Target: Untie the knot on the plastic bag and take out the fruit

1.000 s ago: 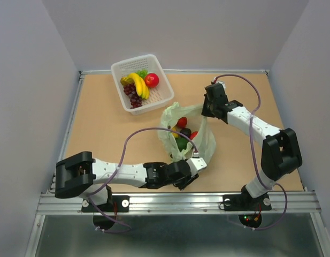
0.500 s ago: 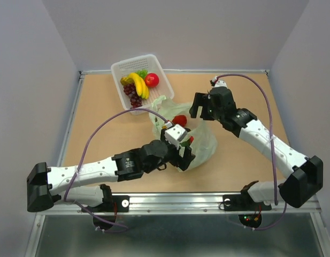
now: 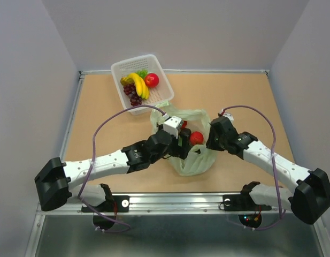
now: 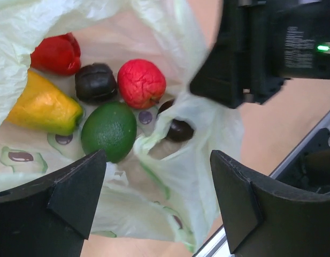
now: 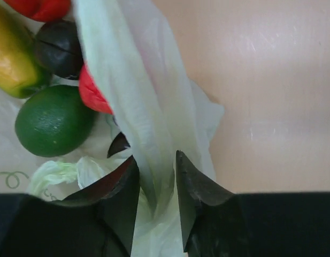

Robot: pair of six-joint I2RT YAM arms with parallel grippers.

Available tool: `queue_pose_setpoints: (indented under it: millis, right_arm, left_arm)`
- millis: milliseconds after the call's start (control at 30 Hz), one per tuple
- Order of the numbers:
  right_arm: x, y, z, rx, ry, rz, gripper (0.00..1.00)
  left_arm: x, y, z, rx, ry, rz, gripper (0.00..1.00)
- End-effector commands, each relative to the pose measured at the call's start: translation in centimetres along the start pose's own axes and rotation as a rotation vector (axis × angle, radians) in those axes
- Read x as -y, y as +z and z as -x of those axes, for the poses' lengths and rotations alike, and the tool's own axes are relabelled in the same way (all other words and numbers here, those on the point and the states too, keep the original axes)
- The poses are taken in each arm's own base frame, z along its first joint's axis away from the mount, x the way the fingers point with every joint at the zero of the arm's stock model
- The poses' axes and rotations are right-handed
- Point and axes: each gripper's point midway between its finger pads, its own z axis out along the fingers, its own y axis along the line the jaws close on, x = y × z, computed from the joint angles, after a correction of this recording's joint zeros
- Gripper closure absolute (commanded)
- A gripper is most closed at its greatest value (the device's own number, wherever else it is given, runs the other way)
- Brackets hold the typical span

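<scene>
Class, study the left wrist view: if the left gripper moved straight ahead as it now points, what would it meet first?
Most likely the plastic bag: a crumpled fold lies directly ahead of the open left gripper, with a dark fruit just behind it. Depth is unclear.

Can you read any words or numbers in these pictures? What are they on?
Nothing can be read outright.
On the right arm's black casing, white print: too small and blurred to read.
On the plastic bag: only little drawings, no words.
</scene>
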Motion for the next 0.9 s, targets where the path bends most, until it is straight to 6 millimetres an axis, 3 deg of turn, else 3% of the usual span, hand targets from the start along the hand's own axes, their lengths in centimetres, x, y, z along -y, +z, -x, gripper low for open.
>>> queue_pose_setpoints:
  millis: [0,67,167,267,467,600,700,867]
  right_arm:
    - [1.6,-0.5,-0.4,0.06,0.1,-0.035,0.84]
    - [2.5,-0.5,-1.2,0.069,0.119,-0.036,0.99]
    - [2.7,-0.5,-1.8,0.092,0.134,-0.003,0.99]
    - [2.4,-0.3,-2.7,0.077,0.117,0.04,0.99]
    - [2.4,0.4,-4.2,0.038,0.1,0.059,0.99]
    - [3.0,0.8,-4.9,0.038,0.094,0.053,1.0]
    - [3.1,1.0,-5.3,0.031,0.086,0.059,0.99]
    - [2.6,1.0,-5.0,0.04,0.062,0.083,0.99]
  left_arm:
    - [-1.0,1.2,1.0,0.025,-0.1,0.058,0.11]
    - [-2.8,2.0,-0.3,-0.01,-0.124,0.129,0.11]
    - [-6.0,2.3,-2.2,-0.048,-0.19,0.235,0.14]
    - [-7.4,2.3,-3.1,-0.069,-0.226,0.276,0.15]
    - [-6.5,2.9,-3.5,-0.117,-0.26,0.247,0.15]
    - [-5.1,3.6,-1.0,-0.099,-0.28,0.224,0.15]
    - [-5.1,4.5,-1.4,-0.156,-0.286,0.27,0.16]
    - [-5.5,6.2,-4.1,-0.256,-0.303,0.33,0.16]
